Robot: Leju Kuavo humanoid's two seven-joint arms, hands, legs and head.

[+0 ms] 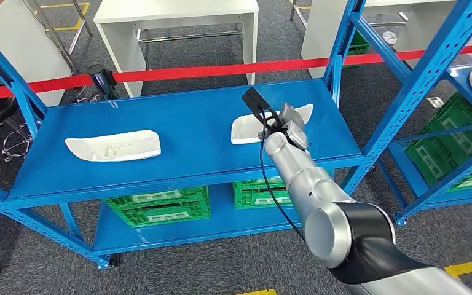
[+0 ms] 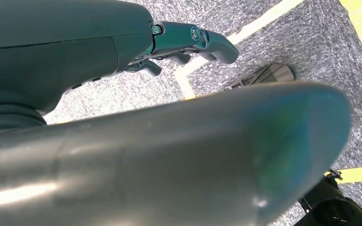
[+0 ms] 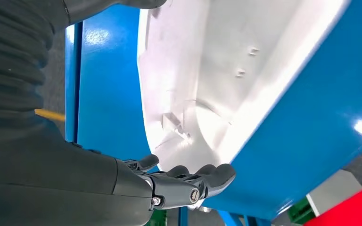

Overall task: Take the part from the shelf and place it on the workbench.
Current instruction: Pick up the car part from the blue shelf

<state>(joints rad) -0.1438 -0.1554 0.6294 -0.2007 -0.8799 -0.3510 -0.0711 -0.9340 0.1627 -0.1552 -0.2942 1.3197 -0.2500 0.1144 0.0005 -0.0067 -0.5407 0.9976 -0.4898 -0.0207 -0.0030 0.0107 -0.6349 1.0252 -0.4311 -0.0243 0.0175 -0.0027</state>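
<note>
Two white moulded parts lie on the blue shelf top (image 1: 190, 120): one at the left (image 1: 114, 147), one at the right (image 1: 246, 129). My right arm reaches over the shelf's front edge, and my right hand (image 1: 289, 126) is over the right part. In the right wrist view this part (image 3: 207, 70) is very close. The hand's dark fingers (image 3: 193, 181) are stretched out along its curved edge, apart from the thumb and gripping nothing. My left hand (image 2: 188, 40) hangs over the carpet with loosely bent fingers and nothing in it.
Green crates (image 1: 157, 206) stand on the lower shelf level. A red barrier tape (image 1: 221, 69) runs behind the shelf, with a white table (image 1: 178, 15) beyond it. A second blue rack (image 1: 418, 80) with green crates (image 1: 461, 141) stands at the right.
</note>
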